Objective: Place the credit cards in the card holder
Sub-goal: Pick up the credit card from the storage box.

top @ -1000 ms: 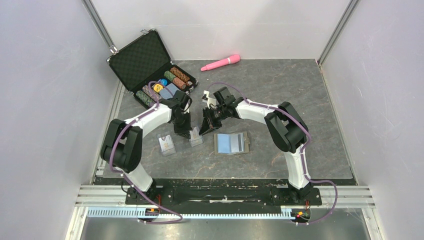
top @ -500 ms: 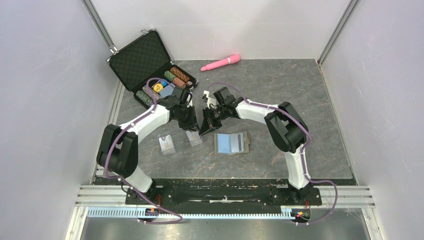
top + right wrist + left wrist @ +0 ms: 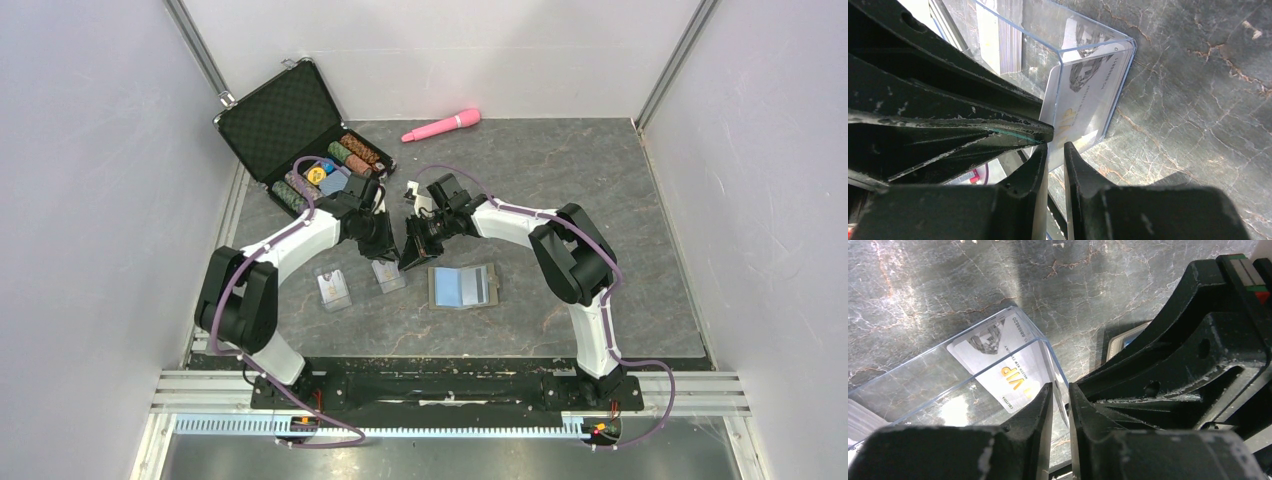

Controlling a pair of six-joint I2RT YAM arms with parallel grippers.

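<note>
The left gripper [image 3: 1060,387] has lifted off the clear box [image 3: 388,276] and shifted slightly beside the right gripper [image 3: 1054,147], so no card has reached the holder [image 3: 463,287], which lies open just right. Both jaws stand a slit apart. A card [image 3: 1093,85] leaning in the box runs into the right slit; whether it is pinched, I cannot tell.

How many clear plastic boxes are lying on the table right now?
2. One clear box lies in front of the left arm; the second clear box lies between it and the open card holder. The arms could be hiding more.
</note>
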